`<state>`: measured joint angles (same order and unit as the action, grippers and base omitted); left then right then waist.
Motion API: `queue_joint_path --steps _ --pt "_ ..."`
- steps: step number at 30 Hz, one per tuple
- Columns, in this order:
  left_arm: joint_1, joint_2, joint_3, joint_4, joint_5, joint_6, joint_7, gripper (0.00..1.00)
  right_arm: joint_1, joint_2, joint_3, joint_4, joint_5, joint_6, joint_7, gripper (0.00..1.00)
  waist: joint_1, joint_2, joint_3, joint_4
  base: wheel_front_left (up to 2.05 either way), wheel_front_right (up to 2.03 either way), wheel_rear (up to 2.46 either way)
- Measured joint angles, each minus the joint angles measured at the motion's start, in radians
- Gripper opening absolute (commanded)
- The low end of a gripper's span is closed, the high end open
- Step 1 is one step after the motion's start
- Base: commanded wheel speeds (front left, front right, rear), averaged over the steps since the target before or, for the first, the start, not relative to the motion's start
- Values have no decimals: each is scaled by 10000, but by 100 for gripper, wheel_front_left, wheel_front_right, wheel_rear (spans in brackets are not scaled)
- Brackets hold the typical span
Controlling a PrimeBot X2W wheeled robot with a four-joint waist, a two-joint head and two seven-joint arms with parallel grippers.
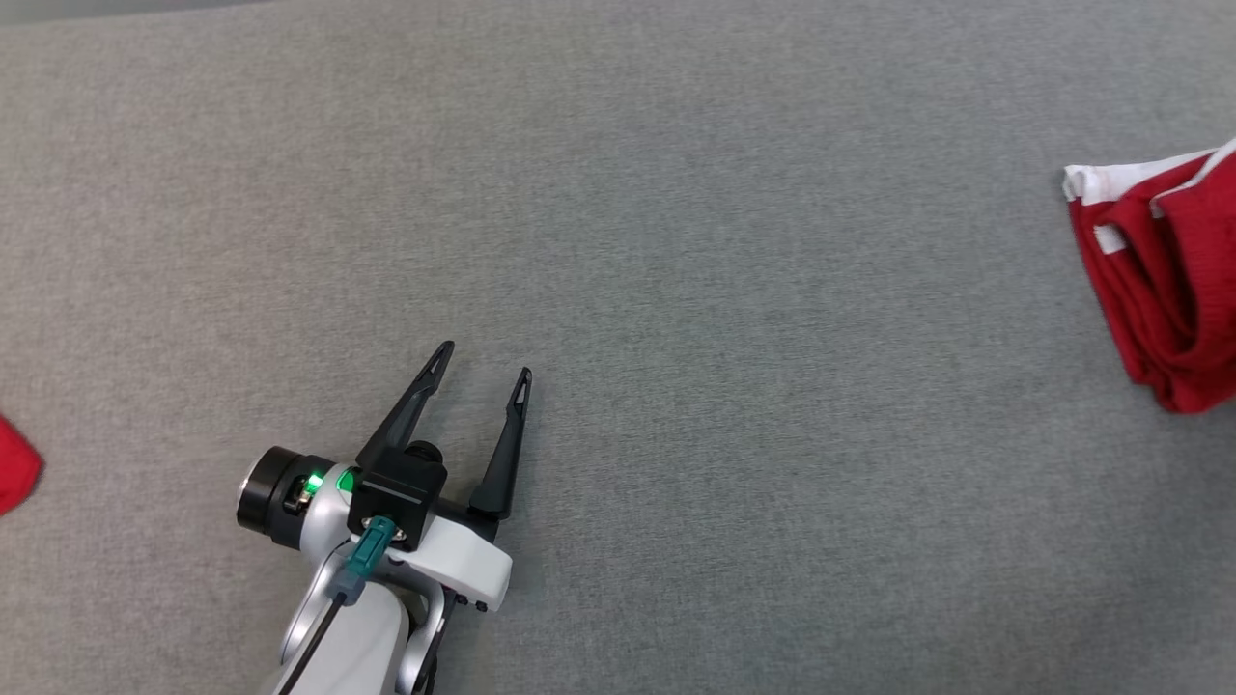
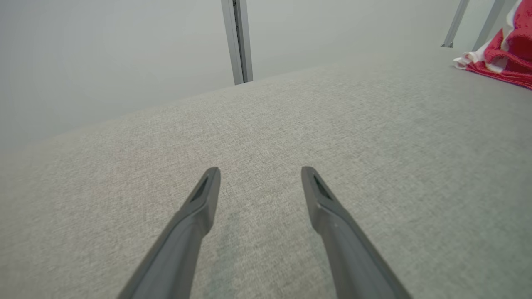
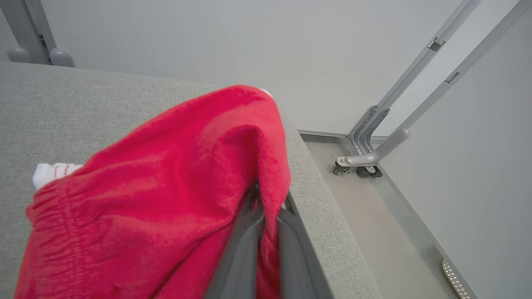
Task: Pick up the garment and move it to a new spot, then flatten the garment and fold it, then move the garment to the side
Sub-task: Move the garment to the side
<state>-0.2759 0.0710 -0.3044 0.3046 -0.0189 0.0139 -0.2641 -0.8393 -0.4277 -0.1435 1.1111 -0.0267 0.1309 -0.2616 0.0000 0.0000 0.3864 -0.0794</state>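
Nearest the robot, the left tool (image 1: 485, 359) hangs over the grey fabric-covered bench (image 1: 676, 193), well apart from the garment (image 1: 1168, 280) and off to that garment's left. Its two dark fingers are spread wide with nothing between them, and in its own wrist view (image 2: 260, 170) only bare bench (image 2: 374, 145) lies under the tips. Farther from the garment again, at the left border of the head view, a red scrap (image 1: 14, 473) of cloth lies on the bench; what it belongs to cannot be told. The garment itself is red with white trim, bunched into loose folds at the right side of the bench, and seen from the left wrist it sits at the far corner (image 2: 505, 58). The right tool (image 3: 270, 199) is at the garment, its fingers drawn together on a raised fold of the red cloth (image 3: 158, 187), close to the edge of the bench (image 3: 62, 104). Beyond the garment, past that edge, the pale floor (image 3: 374, 220) drops away, and slanted grey frame legs (image 3: 386, 120) on small castors (image 3: 365, 170) stand against a plain wall (image 3: 208, 41). A grey upright post (image 2: 237, 41) rises behind the bench's far side.
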Motion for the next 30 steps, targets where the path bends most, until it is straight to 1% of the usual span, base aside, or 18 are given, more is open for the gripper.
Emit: queue_joint_path --steps 1,2,3,5,6,9,11,13,15,17,19,24,27,30 --pt "-2 -2 -8 -12 0 0 0 100 -70 -109 -303 136 -199 0 2 7 0 0 56 132 0 0 0" --pt "-2 -2 -12 -19 -2 0 0 100 -141 -224 -583 305 -458 0 2 50 0 0 102 250 0 0 0" --pt "-2 -4 -13 -21 -2 0 0 100 -179 -318 -848 435 -694 0 15 100 0 0 139 355 0 0 0" --pt "-2 -10 -8 -40 -4 4 0 100 -276 -431 -1465 477 -1114 0 17 100 0 0 197 491 0 0 0" --pt "-2 -10 -8 -40 -4 4 0 100 -276 -431 -1465 477 -1114 0 17 100 0 0 197 491 0 0 0" --pt "-2 -23 -6 -35 -6 15 0 100 -371 -581 -2525 288 -1829 0 13 100 0 0 198 542 0 0 0" --pt "-2 -33 10 -19 -10 48 0 100 -338 -564 -3267 25 -2362 0 6 100 0 0 129 532 0 0 0" --pt "-2 -56 21 0 -36 67 0 100 -287 -295 -3753 -399 -2754 0 2 100 0 0 24 516 0 0 0" --pt "5 -84 73 0 -84 140 0 100 -254 284 -3944 -965 -2828 0 2 100 0 0 -105 494 0 0 0" --pt "35 -92 173 29 -107 205 0 100 -115 857 -3783 -1532 -2754 0 2 100 0 0 -259 472 0 0 0" --pt "82 -90 282 73 -192 240 0 100 151 1388 -3613 -2155 -2297 0 0 100 0 0 -444 455 0 0 0" --pt "418 -132 583 182 -360 374 0 100 1435 2479 -2819 -3540 -1511 0 0 100 0 0 -1024 457 0 0 0" --pt "614 -153 777 251 -468 420 0 100 2228 2987 -2203 -4153 -1037 0 0 100 0 0 -1393 490 0 0 0" --pt "859 -163 988 408 -700 447 -2 100 2847 3308 -1693 -4531 -520 0 0 100 0 0 -1726 546 0 0 0"
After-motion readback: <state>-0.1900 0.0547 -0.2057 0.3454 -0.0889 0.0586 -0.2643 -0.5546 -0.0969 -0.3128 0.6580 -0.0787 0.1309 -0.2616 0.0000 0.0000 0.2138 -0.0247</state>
